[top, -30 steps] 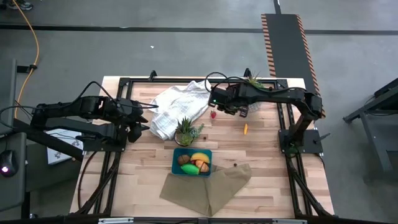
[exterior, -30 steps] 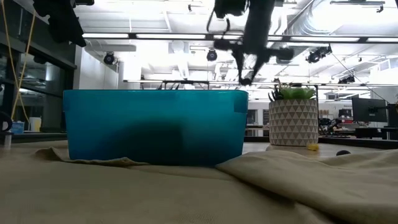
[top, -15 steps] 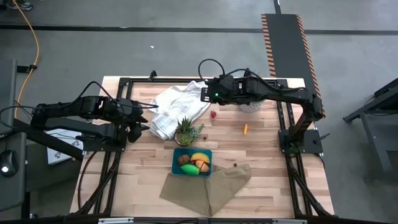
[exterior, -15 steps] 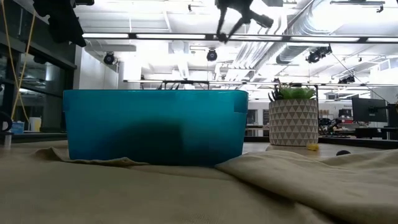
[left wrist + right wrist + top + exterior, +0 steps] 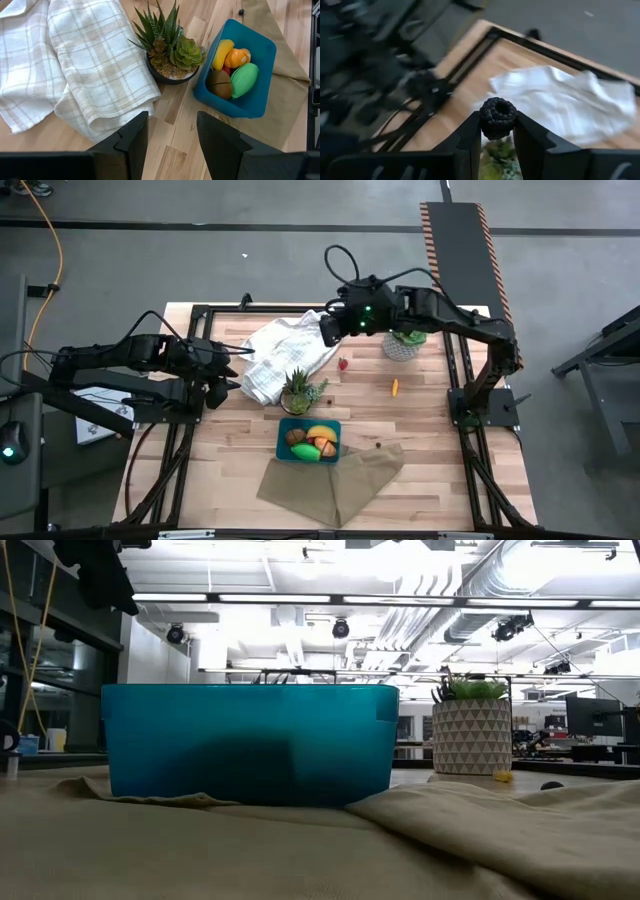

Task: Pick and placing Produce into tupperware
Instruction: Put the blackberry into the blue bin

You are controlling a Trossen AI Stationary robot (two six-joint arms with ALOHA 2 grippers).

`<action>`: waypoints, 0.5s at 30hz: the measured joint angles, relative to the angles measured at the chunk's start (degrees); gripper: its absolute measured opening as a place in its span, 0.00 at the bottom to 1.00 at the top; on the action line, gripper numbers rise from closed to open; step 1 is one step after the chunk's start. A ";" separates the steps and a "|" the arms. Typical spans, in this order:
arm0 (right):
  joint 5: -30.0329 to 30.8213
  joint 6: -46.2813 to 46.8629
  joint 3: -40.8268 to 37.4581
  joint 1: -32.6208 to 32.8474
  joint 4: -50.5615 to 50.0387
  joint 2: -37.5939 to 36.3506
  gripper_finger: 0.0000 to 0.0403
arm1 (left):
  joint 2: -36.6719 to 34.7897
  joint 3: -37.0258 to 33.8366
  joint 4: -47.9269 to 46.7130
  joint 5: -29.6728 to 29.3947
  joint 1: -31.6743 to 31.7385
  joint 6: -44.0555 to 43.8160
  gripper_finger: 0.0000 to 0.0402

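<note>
A dark berry is clamped between the fingers of the right gripper, which is held above the white towel, on the far side of the tupperware. The tupperware is seated on the bench, partly on the tan cloth, just beside the spiky potted plant. In it are seen a banana, a kiwi, a green pepper and an orange piece. A red berry and an orange piece are left on the bench beyond it. The left gripper is held parted, nothing grasped, beside the towel.

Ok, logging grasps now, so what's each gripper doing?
Left gripper: open, empty.
Right gripper: shut on a dark berry.
</note>
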 joint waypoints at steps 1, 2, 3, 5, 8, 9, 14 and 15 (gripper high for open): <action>-1.13 -2.11 0.51 0.28 0.25 0.00 0.19 | 0.00 0.00 -0.01 0.00 0.01 0.00 0.39; -2.35 -4.07 0.96 0.63 0.21 0.00 0.19 | 0.00 0.00 -0.01 0.00 0.01 0.00 0.39; -3.60 -6.19 1.33 0.99 0.26 0.00 0.19 | 0.00 0.00 0.00 0.00 -0.01 0.00 0.39; -5.83 -10.28 1.67 1.87 0.95 0.00 0.19 | 0.00 0.00 0.00 0.00 0.01 0.00 0.39; -9.47 -16.00 1.67 3.60 1.27 0.00 0.19 | 0.02 0.00 0.00 0.00 0.00 -0.01 0.39; -10.51 -17.76 1.67 4.29 1.47 0.02 0.19 | 0.01 0.00 0.00 0.00 0.01 0.00 0.39; -11.47 -24.73 1.65 8.04 3.06 0.02 0.19 | 0.00 -0.02 0.00 0.00 0.01 -0.02 0.39; -11.47 -25.69 1.65 8.68 3.32 0.02 0.19 | 0.00 0.00 -0.01 0.01 0.01 -0.02 0.39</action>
